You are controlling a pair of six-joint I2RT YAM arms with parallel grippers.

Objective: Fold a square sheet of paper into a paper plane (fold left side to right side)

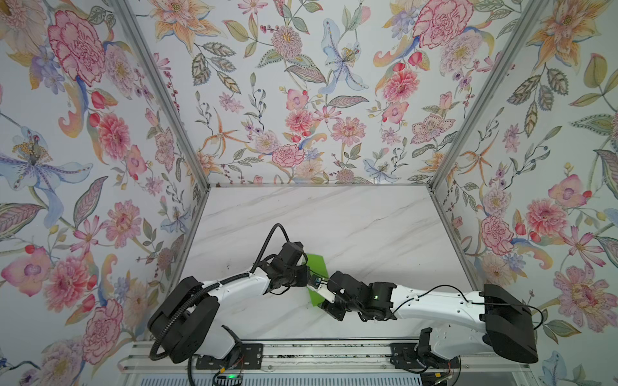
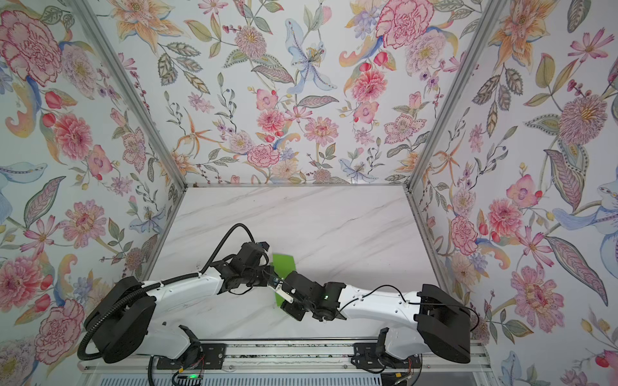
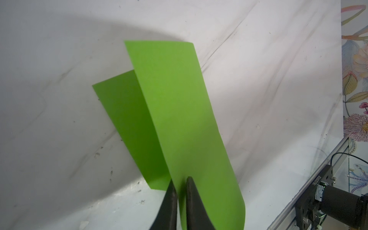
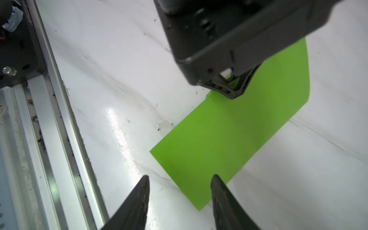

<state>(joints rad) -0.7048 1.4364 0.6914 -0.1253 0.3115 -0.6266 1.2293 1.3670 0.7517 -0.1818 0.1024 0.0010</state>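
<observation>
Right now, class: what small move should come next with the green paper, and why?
Probably the left gripper should carry its pinched edge across and down: its fingers grip the square sheet of paper, whose flap arches uncreased; the right gripper is open.

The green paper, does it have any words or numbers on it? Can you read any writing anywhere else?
On the green paper: no writing at all, it is plain green.
On the black bracket by the rail, in the left wrist view: one short line of white letters, turned sideways, too blurred to read.
On the flowered walls and the marble table: no words or numbers, only flowers and grey veins.
</observation>
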